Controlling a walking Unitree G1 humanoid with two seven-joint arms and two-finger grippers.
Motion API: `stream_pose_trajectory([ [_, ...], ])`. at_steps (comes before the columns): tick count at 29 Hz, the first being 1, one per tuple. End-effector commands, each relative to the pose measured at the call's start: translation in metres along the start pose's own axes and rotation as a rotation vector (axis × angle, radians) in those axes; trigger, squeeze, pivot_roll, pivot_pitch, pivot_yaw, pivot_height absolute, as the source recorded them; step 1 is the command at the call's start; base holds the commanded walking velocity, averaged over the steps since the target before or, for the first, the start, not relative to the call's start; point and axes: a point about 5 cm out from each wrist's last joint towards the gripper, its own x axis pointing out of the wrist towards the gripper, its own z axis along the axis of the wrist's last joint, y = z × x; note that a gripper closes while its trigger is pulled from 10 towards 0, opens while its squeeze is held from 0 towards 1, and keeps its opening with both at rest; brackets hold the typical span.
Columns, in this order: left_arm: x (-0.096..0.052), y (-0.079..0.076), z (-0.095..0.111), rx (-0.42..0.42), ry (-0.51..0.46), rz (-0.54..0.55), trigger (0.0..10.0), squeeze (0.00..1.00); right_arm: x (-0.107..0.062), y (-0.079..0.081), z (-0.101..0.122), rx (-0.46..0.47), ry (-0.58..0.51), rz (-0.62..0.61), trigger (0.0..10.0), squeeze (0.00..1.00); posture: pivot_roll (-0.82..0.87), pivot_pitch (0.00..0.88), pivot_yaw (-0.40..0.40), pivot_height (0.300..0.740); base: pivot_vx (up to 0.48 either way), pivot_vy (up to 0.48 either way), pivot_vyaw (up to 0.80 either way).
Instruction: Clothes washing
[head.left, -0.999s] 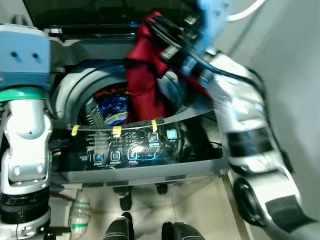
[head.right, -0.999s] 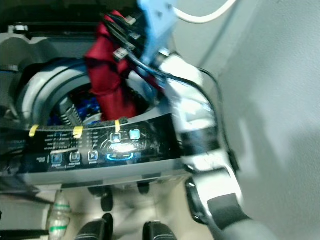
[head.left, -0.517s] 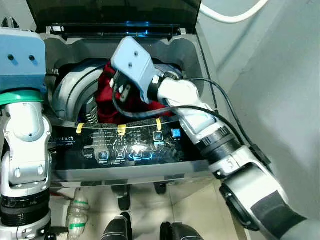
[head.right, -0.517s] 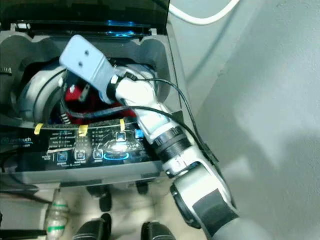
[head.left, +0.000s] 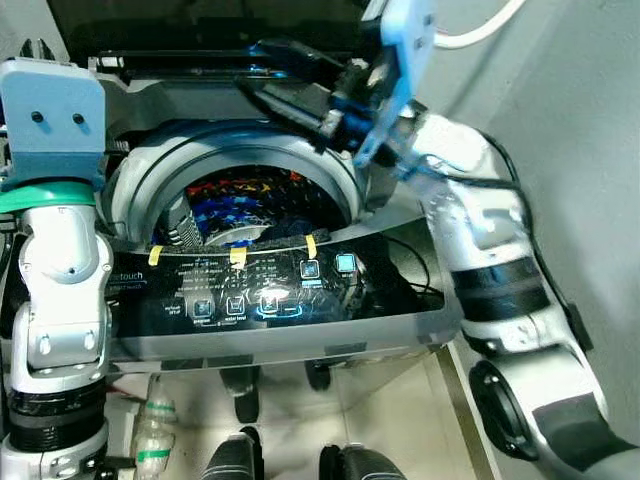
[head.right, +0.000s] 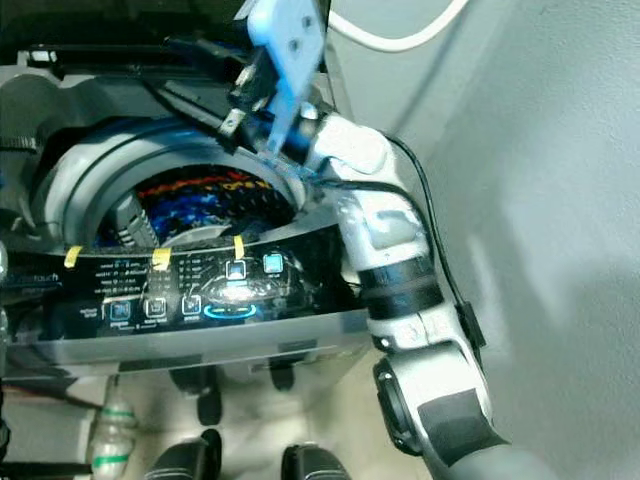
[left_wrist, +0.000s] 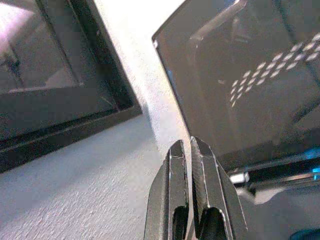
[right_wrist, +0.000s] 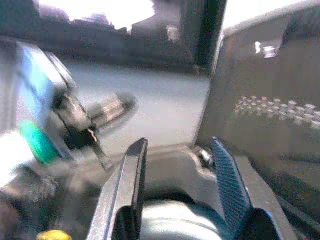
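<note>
A top-loading washing machine (head.left: 395, 320) stands before me with its dark lid (head.left: 200, 25) up. Inside the drum (head.left: 150, 170) lies a heap of clothes (head.left: 245, 195) in red, blue and orange. My right gripper (head.left: 250, 67) hovers over the drum's back rim, open and empty; the right wrist view shows its fingers (right_wrist: 132, 175) spread with nothing between them. My left arm (head.left: 55, 260) is raised beside the machine's left side. In the left wrist view the left gripper (left_wrist: 187, 142) is shut on nothing, facing the lid and a pale wall.
The lit control panel (head.left: 260, 295) with yellow tape marks runs along the machine's front edge. A grey wall (head.left: 590, 150) is close on the right, with a white hose (head.left: 480, 30) above. A plastic bottle (head.left: 155, 430) lies on the floor by my feet (head.left: 240, 460).
The right gripper held a red garment above the drum, lowered it inside, let go, and has risen back up open and empty.
</note>
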Motion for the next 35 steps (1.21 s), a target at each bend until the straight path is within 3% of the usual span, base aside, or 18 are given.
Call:
stream_pose_trajectory([
  [1,-0.001,-0.005,0.0,0.002,-0.004,-0.031,10.0,0.0,-0.012,0.002,0.019,0.038,-0.086,0.012,10.0,0.0,0.02,0.085,0.032,0.74,0.0,0.0,0.0],
  [3,-0.004,-0.014,0.0,-0.02,-0.004,-0.109,10.0,0.0,-0.037,-0.003,0.033,0.071,-0.175,-0.073,10.0,0.0,0.02,0.083,0.034,0.74,0.0,0.0,0.0],
  [4,-0.004,-0.014,0.0,-0.02,-0.004,-0.109,10.0,0.0,-0.037,-0.003,0.033,0.071,-0.175,-0.073,10.0,0.0,0.02,0.083,0.034,0.74,0.0,0.0,0.0],
  [5,-0.005,-0.017,0.001,-0.03,-0.005,-0.14,10.0,0.0,-0.049,-0.007,0.037,0.078,-0.202,-0.135,10.0,0.0,0.01,0.081,0.039,0.74,0.0,0.0,0.0],
  [6,-0.008,-0.021,0.002,-0.051,-0.01,-0.182,10.0,0.0,-0.07,-0.018,0.039,0.055,-0.208,-0.288,10.0,0.0,0.01,0.078,0.042,0.74,0.0,0.0,0.0],
  [7,-0.008,-0.021,0.002,-0.051,-0.01,-0.182,10.0,0.0,-0.07,-0.018,0.039,0.055,-0.208,-0.288,10.0,0.0,0.01,0.078,0.042,0.74,0.0,0.0,0.0],
  [9,-0.007,-0.025,0.004,-0.075,-0.021,-0.215,10.0,0.0,-0.089,-0.033,0.037,-0.012,-0.18,-0.52,10.0,0.0,0.0,0.076,0.051,0.74,0.0,0.0,0.0],
  [10,-0.007,-0.025,0.004,-0.075,-0.021,-0.215,10.0,0.0,-0.089,-0.033,0.037,-0.012,-0.18,-0.52,10.0,0.0,0.0,0.076,0.051,0.74,0.0,0.0,0.0],
  [11,-0.006,-0.028,0.007,-0.104,-0.024,-0.234,10.0,0.0,-0.099,-0.042,0.032,-0.105,-0.124,-0.678,10.0,0.0,0.0,0.075,0.054,0.74,0.0,0.0,0.0],
  [12,-0.006,-0.028,0.007,-0.104,-0.024,-0.234,10.0,0.0,-0.099,-0.042,0.032,-0.105,-0.124,-0.678,10.0,0.0,0.0,0.075,0.054,0.74,0.0,0.0,0.0],
  [14,0.0,-0.036,0.013,-0.173,-0.038,-0.27,10.0,0.0,-0.109,-0.048,0.018,-0.272,-0.007,-0.887,10.0,0.0,0.0,0.071,0.057,0.74,0.0,0.0,0.0],
  [16,0.0,-0.036,0.013,-0.173,-0.038,-0.27,10.0,0.0,-0.109,-0.048,0.018,-0.272,-0.007,-0.887,10.0,0.0,0.0,0.071,0.057,0.74,0.0,0.0,0.0],
  [18,0.003,-0.043,0.02,-0.228,-0.055,-0.299,10.0,0.0,-0.105,-0.041,0.004,-0.36,0.071,-0.907,10.0,0.0,0.0,0.071,0.058,0.74,0.0,0.0,0.0],
  [21,0.004,-0.046,0.022,-0.244,-0.058,-0.309,10.0,0.0,-0.103,-0.038,0.0,-0.369,0.086,-0.9,10.0,0.0,0.0,0.068,0.058,0.74,0.0,0.0,0.0],
  [24,0.008,-0.06,0.044,-0.331,-0.145,-0.359,10.0,0.0,-0.079,-0.024,-0.022,-0.327,0.087,-0.877,10.0,0.0,0.01,0.055,0.054,0.74,0.0,0.0,0.0],
  [30,0.006,-0.061,0.053,-0.316,-0.197,-0.383,10.0,0.0,-0.074,-0.022,-0.021,-0.333,0.075,-0.866,10.0,0.0,0.01,0.053,0.052,0.74,0.0,0.0,0.0],
  [35,-0.019,-0.067,0.046,-0.321,-0.161,-0.467,10.0,0.0,-0.07,-0.014,-0.03,-0.365,0.083,-0.855,10.0,0.0,0.01,0.032,0.061,0.74,0.0,0.0,0.0],
])
